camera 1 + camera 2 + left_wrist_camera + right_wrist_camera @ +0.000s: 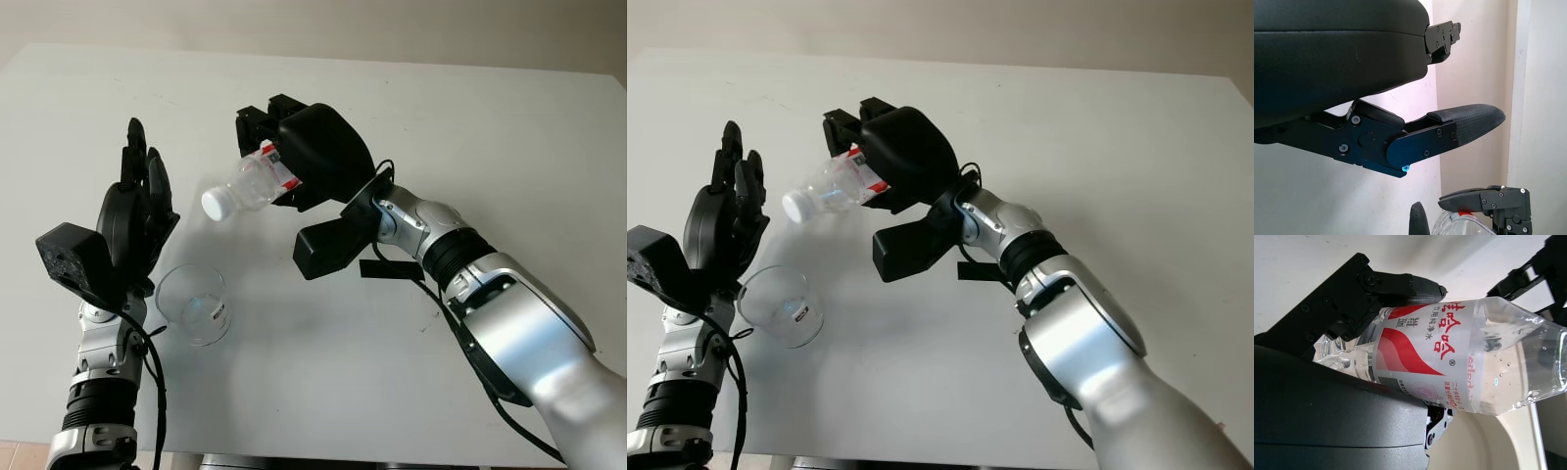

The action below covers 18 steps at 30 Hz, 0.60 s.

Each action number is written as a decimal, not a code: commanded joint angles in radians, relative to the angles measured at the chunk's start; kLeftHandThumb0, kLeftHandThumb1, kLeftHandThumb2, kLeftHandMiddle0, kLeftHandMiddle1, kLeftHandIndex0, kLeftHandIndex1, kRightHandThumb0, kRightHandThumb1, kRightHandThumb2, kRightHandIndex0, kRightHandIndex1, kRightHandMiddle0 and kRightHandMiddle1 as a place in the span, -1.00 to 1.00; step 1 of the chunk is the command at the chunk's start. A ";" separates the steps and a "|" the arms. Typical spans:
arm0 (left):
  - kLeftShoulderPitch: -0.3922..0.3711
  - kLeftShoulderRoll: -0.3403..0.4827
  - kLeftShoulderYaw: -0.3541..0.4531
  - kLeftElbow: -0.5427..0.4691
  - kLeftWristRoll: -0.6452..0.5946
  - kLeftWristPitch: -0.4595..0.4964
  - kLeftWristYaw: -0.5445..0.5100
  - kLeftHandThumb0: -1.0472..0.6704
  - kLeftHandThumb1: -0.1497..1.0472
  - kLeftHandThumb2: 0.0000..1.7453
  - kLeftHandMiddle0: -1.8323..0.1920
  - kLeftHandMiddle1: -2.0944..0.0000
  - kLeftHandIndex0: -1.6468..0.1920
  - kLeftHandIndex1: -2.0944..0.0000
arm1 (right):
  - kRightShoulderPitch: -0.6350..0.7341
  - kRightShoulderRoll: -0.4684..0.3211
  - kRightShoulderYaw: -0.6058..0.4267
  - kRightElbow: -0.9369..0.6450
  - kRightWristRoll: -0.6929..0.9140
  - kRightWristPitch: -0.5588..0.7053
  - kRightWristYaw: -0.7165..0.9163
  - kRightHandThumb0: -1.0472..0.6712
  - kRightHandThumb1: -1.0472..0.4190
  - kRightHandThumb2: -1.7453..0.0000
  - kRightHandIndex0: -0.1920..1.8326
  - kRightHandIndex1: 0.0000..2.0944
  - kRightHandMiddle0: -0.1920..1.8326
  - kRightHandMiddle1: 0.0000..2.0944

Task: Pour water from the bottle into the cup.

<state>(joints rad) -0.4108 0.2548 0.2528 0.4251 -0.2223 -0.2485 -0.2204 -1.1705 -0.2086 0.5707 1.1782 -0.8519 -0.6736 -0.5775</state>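
Note:
My right hand (284, 157) is shut on a clear plastic bottle (245, 186) with a red and white label (1425, 364). The bottle is tipped over, its white cap (215, 205) pointing down to the left, above the table. The cap is on. A clear plastic cup (194, 304) stands on the white table (441, 117) below and left of the bottle's neck, apart from it. My left hand (137, 211) is raised just left of the cup, open and holding nothing. In the right wrist view the fingers (1415, 286) wrap the labelled middle of the bottle.
A small black flat piece (392, 269) lies on the table under my right forearm. The table's front edge runs well below the cup. A pale wall (392, 24) stands behind the table.

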 commanded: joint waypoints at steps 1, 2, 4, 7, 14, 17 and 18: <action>-0.014 -0.003 -0.002 0.002 0.005 -0.005 0.005 -0.65 1.00 -0.21 1.00 1.00 1.00 1.00 | -0.028 0.005 0.003 -0.005 0.004 -0.018 -0.020 0.02 -0.48 0.01 0.29 1.00 -0.04 1.00; -0.014 -0.004 -0.002 0.004 0.004 -0.006 0.004 -0.65 1.00 -0.21 1.00 1.00 1.00 1.00 | -0.028 0.006 0.009 -0.006 0.000 -0.019 -0.032 0.02 -0.48 0.02 0.28 1.00 -0.04 1.00; -0.016 -0.004 -0.001 0.009 0.001 -0.007 0.001 -0.65 1.00 -0.21 1.00 1.00 1.00 1.00 | -0.028 0.007 0.020 -0.010 -0.009 -0.021 -0.054 0.01 -0.50 0.05 0.30 1.00 -0.03 1.00; -0.020 -0.006 0.000 0.015 0.003 -0.010 0.005 -0.65 1.00 -0.21 1.00 1.00 1.00 1.00 | -0.030 0.007 0.031 -0.011 -0.014 -0.033 -0.080 0.00 -0.57 0.11 0.32 1.00 -0.03 1.00; -0.027 -0.010 -0.002 0.023 0.005 -0.008 0.009 -0.65 1.00 -0.20 1.00 1.00 1.00 1.00 | -0.037 0.015 0.041 -0.033 -0.016 -0.071 -0.122 0.01 -0.50 -0.02 0.22 1.00 0.05 1.00; -0.026 -0.012 -0.002 0.023 0.006 -0.010 0.012 -0.65 1.00 -0.21 1.00 1.00 1.00 1.00 | -0.039 0.016 0.047 -0.050 -0.020 -0.087 -0.121 0.01 -0.46 -0.09 0.30 1.00 0.10 1.00; -0.026 -0.012 -0.002 0.022 0.006 -0.010 0.013 -0.66 1.00 -0.21 1.00 1.00 1.00 1.00 | -0.038 0.017 0.047 -0.057 -0.021 -0.089 -0.122 0.00 -0.46 -0.09 0.34 1.00 0.11 1.00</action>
<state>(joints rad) -0.4228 0.2449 0.2526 0.4473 -0.2221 -0.2487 -0.2113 -1.1787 -0.1973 0.6173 1.1485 -0.8705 -0.7499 -0.6885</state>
